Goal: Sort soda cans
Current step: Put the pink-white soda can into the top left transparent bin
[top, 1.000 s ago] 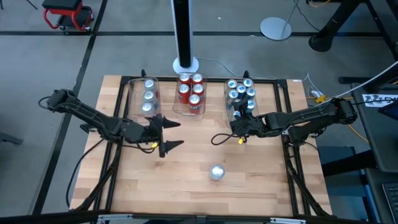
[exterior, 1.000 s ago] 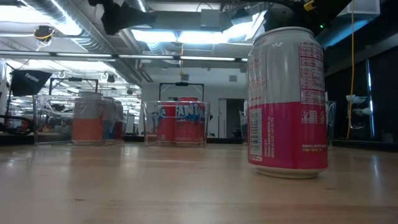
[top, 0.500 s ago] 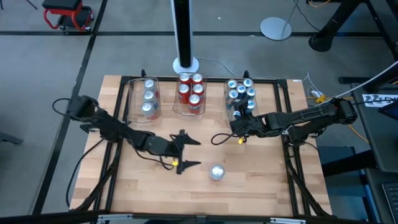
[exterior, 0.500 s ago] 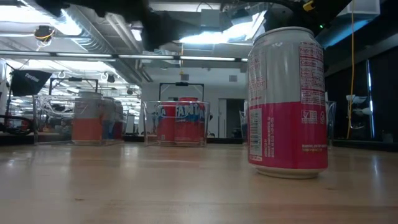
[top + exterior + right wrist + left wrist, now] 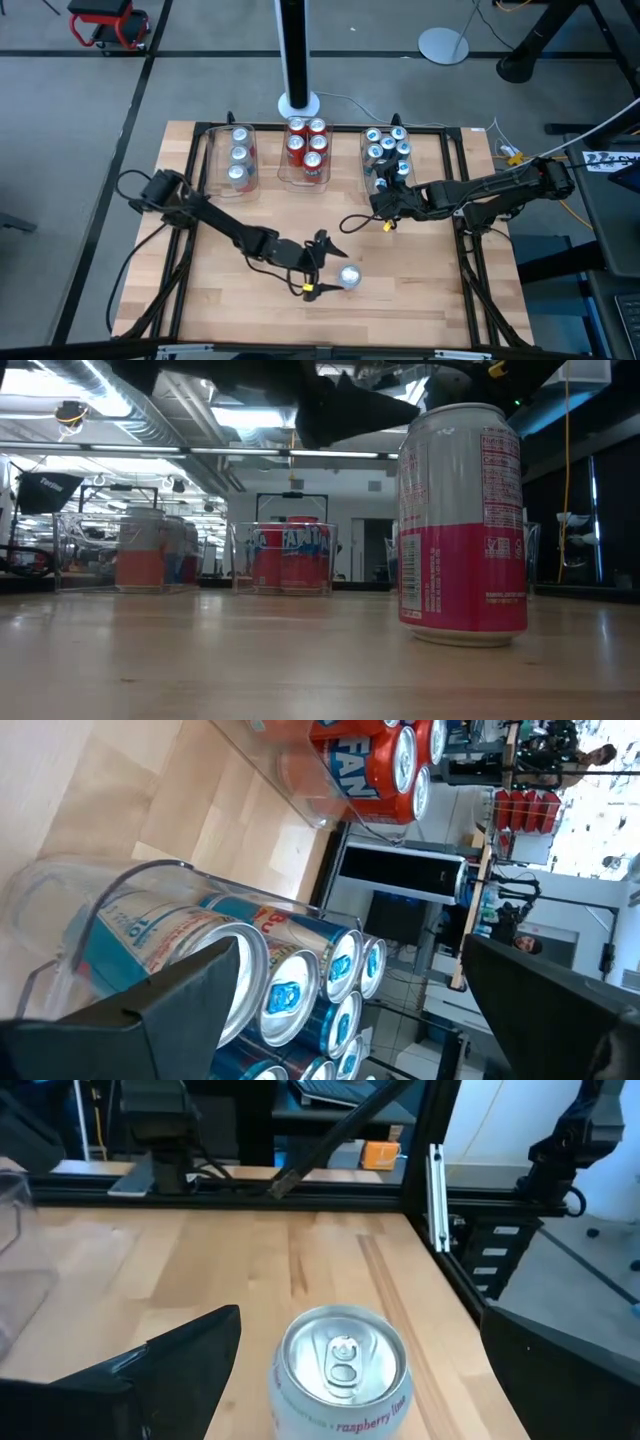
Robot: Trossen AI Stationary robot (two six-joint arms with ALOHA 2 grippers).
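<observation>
Our left pincer [image 5: 326,262] hovers spread wide beside the one loose can [image 5: 348,277] on the surface [image 5: 420,290]; our right pincer [image 5: 352,222] waits released by the blue tray. Behind, we count three silver cans [image 5: 239,153], five red cans [image 5: 306,146] and about seven blue cans [image 5: 387,150] in three clear trays [image 5: 214,160].

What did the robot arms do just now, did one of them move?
Yes. The left gripper swept from near the left tray across the table toward the front and now sits open beside the lone can, not holding it. The right gripper stayed open by the tray of blue cans. No can moved.
</observation>
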